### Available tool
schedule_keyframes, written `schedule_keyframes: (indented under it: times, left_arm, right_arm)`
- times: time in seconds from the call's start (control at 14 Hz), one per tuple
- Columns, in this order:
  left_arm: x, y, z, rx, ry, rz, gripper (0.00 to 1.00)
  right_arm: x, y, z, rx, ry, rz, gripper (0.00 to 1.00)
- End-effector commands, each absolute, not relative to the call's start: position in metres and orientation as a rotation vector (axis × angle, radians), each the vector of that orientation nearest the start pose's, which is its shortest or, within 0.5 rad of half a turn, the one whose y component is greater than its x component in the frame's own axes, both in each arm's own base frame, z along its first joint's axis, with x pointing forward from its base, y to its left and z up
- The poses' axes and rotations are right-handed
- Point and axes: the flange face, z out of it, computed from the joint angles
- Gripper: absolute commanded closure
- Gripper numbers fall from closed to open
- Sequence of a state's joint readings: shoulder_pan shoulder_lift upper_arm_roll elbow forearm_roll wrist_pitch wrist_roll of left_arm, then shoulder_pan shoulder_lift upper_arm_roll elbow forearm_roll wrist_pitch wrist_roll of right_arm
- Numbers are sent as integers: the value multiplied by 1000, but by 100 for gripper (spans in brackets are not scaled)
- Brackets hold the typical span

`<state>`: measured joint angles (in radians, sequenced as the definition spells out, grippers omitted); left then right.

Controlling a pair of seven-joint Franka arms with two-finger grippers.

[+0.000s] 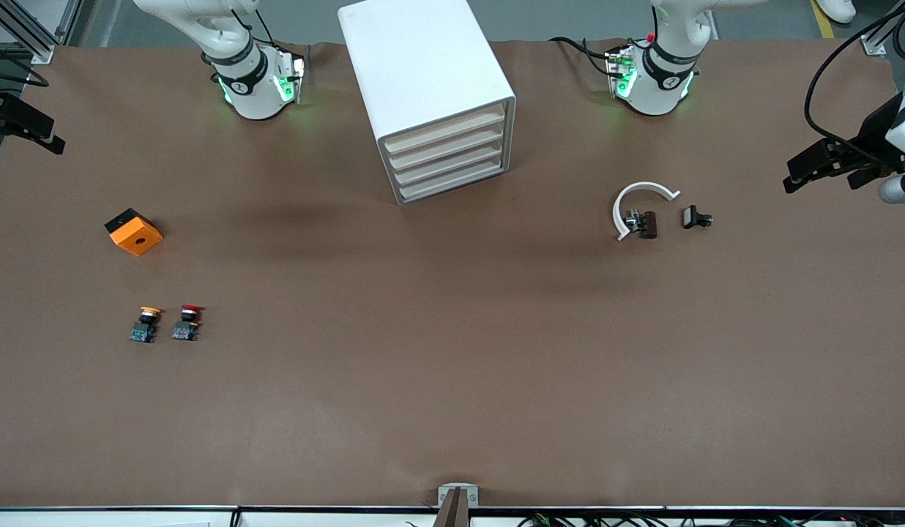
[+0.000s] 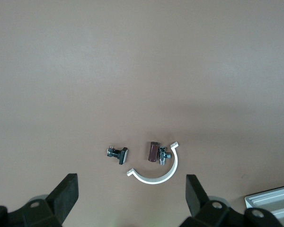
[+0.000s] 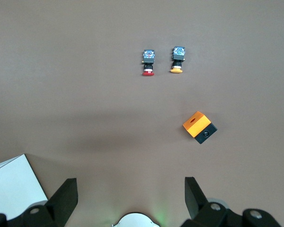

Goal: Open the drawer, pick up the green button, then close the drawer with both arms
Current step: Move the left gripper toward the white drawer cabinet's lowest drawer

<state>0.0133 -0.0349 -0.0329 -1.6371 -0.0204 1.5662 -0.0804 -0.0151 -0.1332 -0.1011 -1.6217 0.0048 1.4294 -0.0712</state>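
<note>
Brown table (image 1: 452,366); cabinet (image 1: 423,80) fronts carry no readable labels.

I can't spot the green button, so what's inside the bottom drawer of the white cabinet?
Cannot tell. The bottom drawer of the white cabinet is shut like the three above it, so only its cream front shows and its contents are hidden. No green button lies on the table.

The tabletop (image 1: 452,351) looks matt brown, like paper or cloth. The cabinet (image 1: 416,66) seems smooth white plastic. The orange box (image 1: 135,233) looks matt plastic.
</note>
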Motion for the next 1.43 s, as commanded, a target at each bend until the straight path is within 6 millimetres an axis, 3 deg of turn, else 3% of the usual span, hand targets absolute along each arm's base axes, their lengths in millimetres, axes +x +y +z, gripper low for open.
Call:
schedule_keyframes:
  times: [0.0,0.5,0.72,0.86,1.07,1.36]
  left_arm:
    - [566,-18,573,-3161,-104,177,0]
    - [620,-53,464,-3274,-107,298,0]
    - [625,-71,436,-3352,-245,409,0]
    - [627,-99,413,-3363,-362,499,0]
    - [627,-161,376,-3262,-636,560,0]
    - [617,-220,352,-3131,-855,634,0]
  right_arm:
    - [486,-61,660,-3104,83,83,0]
    - [486,-62,660,-3104,81,80,0]
    - [485,-63,661,-3106,78,80,0]
    - [486,-63,660,-3106,76,80,0]
    - [486,-63,660,-3107,76,80,0]
    - [486,-63,660,-3107,76,83,0]
